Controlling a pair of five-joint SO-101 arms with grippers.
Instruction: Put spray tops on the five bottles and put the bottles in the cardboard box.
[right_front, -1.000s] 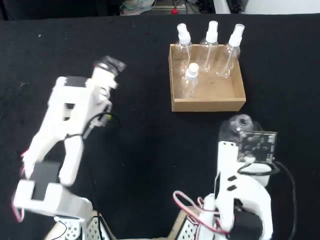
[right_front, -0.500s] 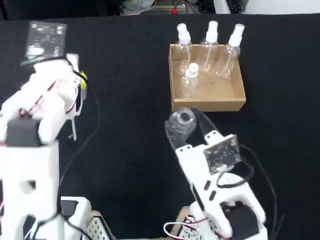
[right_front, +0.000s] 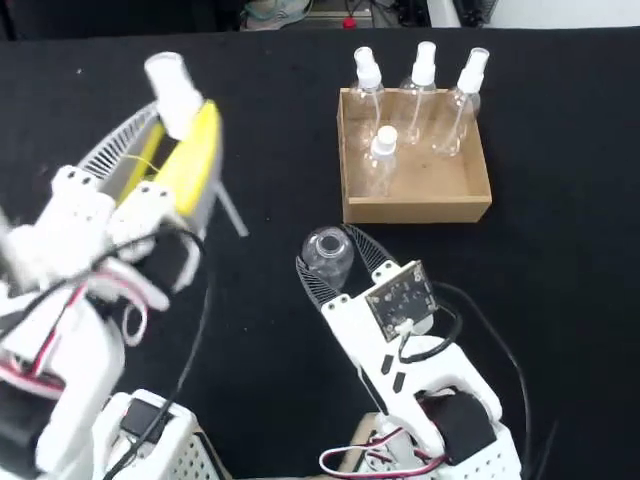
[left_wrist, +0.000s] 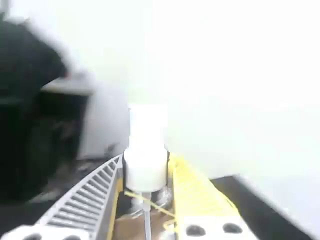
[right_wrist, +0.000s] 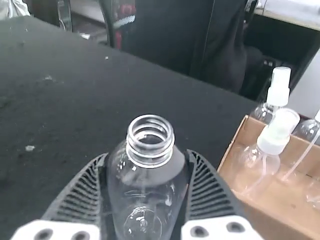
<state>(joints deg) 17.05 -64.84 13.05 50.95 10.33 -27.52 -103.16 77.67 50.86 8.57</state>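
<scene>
Wrist views, left claw (left_wrist: 145, 164) clamped on spray top (left_wrist: 145, 145), right claw (right_wrist: 146, 156) clamped on uncapped bottle (right_wrist: 145, 187), its base hidden

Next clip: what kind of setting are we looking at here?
Probably a robotics lab or workshop bench: a black-covered table carrying a white left arm and right arm, a cardboard box of clear spray bottles, and cables past its far edge.

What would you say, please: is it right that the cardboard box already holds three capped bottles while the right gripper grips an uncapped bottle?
Not quite: the high view shows four capped bottles in the cardboard box, not three. The rest stands: the right gripper grips an uncapped bottle.
</scene>
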